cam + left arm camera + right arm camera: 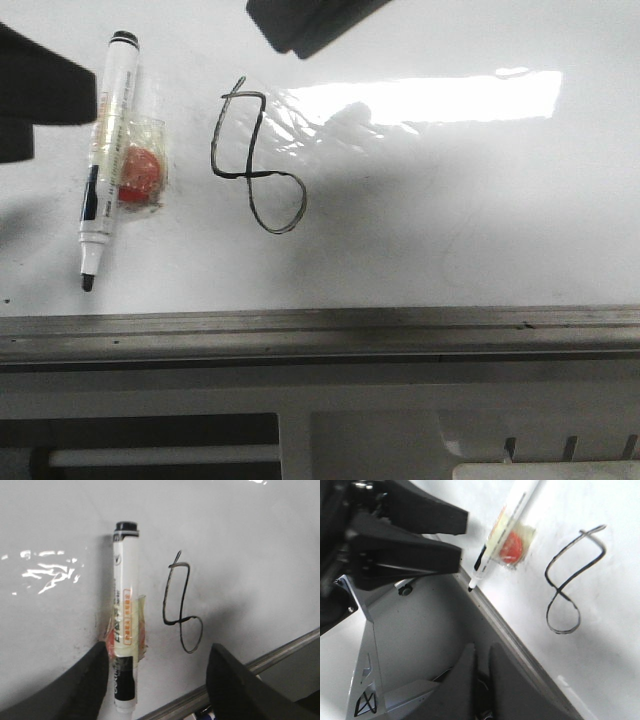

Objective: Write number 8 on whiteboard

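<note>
The number 8 [256, 160] is drawn in thin black line on the whiteboard [450, 220]; it also shows in the left wrist view [181, 607] and the right wrist view [568, 582]. A white marker [105, 150] with a black uncapped tip lies on the board to the left of it, with a red thing in a clear, yellowish wrapper against it. My left gripper [160, 690] is open and empty, its fingers to either side of the marker's [125, 615] tip end. My right gripper [482, 665] is shut and empty, over the board's near edge, away from the marker.
A grey metal edge strip [320, 330] runs along the board's near side, with grey frame parts below it. Bright glare [430, 98] lies on the board to the right of the 8. The left gripper [464, 540] shows in the right wrist view beside the marker [505, 525].
</note>
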`<action>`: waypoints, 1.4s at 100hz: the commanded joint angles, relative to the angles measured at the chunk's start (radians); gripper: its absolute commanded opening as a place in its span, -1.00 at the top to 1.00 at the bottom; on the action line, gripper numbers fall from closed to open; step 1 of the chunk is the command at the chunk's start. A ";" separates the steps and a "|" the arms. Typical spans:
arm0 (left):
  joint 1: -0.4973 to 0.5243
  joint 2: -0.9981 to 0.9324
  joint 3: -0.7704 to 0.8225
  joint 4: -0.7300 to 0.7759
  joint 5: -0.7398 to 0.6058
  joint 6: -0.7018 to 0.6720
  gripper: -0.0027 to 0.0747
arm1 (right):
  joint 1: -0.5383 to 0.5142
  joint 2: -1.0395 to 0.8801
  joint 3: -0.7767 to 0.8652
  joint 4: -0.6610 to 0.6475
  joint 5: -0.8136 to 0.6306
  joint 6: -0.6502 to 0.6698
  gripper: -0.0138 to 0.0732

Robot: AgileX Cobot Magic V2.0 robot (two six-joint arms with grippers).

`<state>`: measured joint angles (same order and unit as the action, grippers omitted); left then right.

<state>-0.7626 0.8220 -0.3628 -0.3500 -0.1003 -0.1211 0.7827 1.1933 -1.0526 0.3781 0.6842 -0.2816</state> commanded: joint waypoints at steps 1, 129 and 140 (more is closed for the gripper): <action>0.004 -0.079 -0.016 0.023 -0.034 0.005 0.11 | -0.002 -0.057 -0.012 -0.002 -0.078 -0.005 0.83; 0.004 -0.468 0.214 0.105 -0.003 0.005 0.98 | -0.002 -1.088 0.748 -0.072 -0.437 -0.030 0.83; 0.004 -0.468 0.214 0.105 -0.003 0.005 0.98 | -0.002 -1.088 0.748 -0.072 -0.437 -0.030 0.83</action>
<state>-0.7626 0.3465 -0.1219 -0.2478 -0.0350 -0.1143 0.7827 0.0958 -0.2792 0.3087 0.3167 -0.3029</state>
